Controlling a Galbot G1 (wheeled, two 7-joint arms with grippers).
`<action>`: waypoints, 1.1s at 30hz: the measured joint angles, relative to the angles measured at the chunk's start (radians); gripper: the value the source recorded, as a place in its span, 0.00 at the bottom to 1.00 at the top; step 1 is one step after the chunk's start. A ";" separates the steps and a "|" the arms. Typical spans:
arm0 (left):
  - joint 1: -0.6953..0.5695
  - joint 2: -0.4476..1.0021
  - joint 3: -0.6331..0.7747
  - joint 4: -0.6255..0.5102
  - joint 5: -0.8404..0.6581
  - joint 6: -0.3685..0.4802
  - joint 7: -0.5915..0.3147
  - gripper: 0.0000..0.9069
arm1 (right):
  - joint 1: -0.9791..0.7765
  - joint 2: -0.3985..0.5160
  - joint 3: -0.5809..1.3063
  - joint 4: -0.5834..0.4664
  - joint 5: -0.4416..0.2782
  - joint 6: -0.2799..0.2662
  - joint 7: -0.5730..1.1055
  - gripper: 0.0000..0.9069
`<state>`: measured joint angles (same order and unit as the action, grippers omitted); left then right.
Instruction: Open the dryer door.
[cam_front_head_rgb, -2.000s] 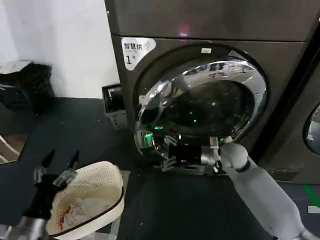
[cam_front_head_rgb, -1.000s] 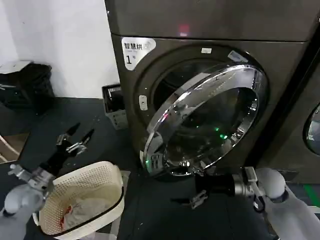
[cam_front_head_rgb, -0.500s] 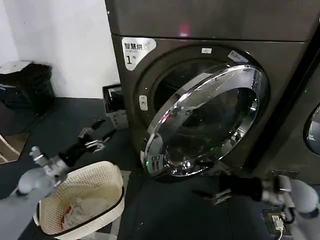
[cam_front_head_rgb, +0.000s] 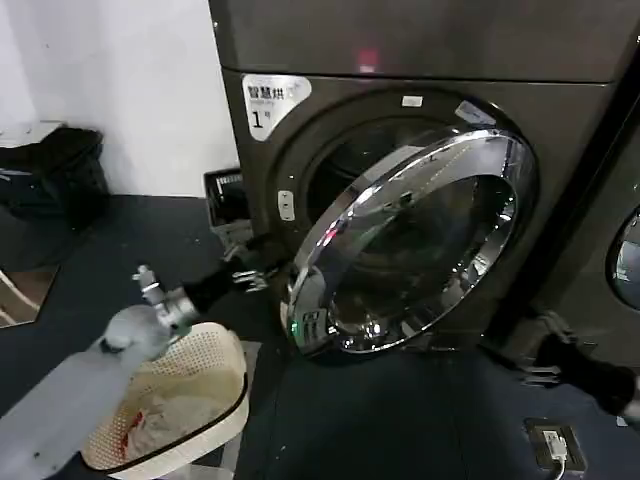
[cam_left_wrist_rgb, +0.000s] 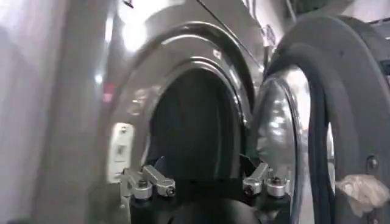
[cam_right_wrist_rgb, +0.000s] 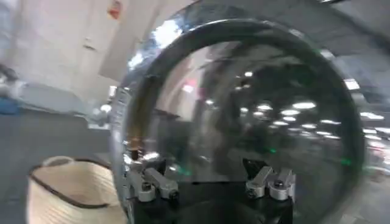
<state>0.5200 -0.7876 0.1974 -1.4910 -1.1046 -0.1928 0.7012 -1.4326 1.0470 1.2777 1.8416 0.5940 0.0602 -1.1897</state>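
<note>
Laundry basket (cam_front_head_rgb: 215, 365): a pale perforated basket with cloth inside is set on the floor at the left, below the left arm, presumably kept close to the drum for loading; its rim is also seen in the right wrist view (cam_right_wrist_rgb: 67, 176).

Left hand (cam_front_head_rgb: 250, 272): it is held just at the free, left edge of the door, in front of the gap between door and machine. In the left wrist view the hand (cam_left_wrist_rgb: 207, 179) is seen with its two fingers spread wide and nothing between them, pointed into the dark drum opening. The placement is judged to suit hooking behind the rim and swinging the door further out.

Dryer (cam_front_head_rgb: 420, 50): a dark grey-brown front-loader with a white sticker (cam_front_head_rgb: 275, 100) at upper left and a small red light (cam_front_head_rgb: 367, 60) above; it is stood against the white wall.

Dryer door (cam_front_head_rgb: 420, 240): the chrome-rimmed porthole is hinged at its right side and stands partly ajar, its left edge swung clear of the front so the drum mouth is exposed behind it. The task is judged partly done, the door not yet fully wide.

Right hand (cam_front_head_rgb: 545, 355): it is held low at the right, well apart from the door and near the floor, fingers parted and empty in the right wrist view (cam_right_wrist_rgb: 210, 179), which faces the door's glass. It is judged to be out of the way of the swing.
</note>
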 joint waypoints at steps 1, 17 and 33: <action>-0.019 -0.005 0.020 0.006 -0.013 0.006 0.013 1.00 | -0.005 0.000 0.025 -0.005 -0.003 0.000 0.009 1.00; -0.198 -0.075 0.226 0.064 -0.031 0.012 0.085 1.00 | -0.039 0.000 0.272 -0.089 -0.009 0.010 0.088 1.00; -0.239 -0.104 0.324 0.022 -0.029 0.008 0.104 1.00 | -0.048 0.001 0.411 -0.099 0.030 -0.044 0.242 1.00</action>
<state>0.2812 -0.8915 0.5217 -1.4693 -1.1333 -0.1847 0.8053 -1.4802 1.0480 1.6884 1.7430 0.6242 0.0158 -0.9475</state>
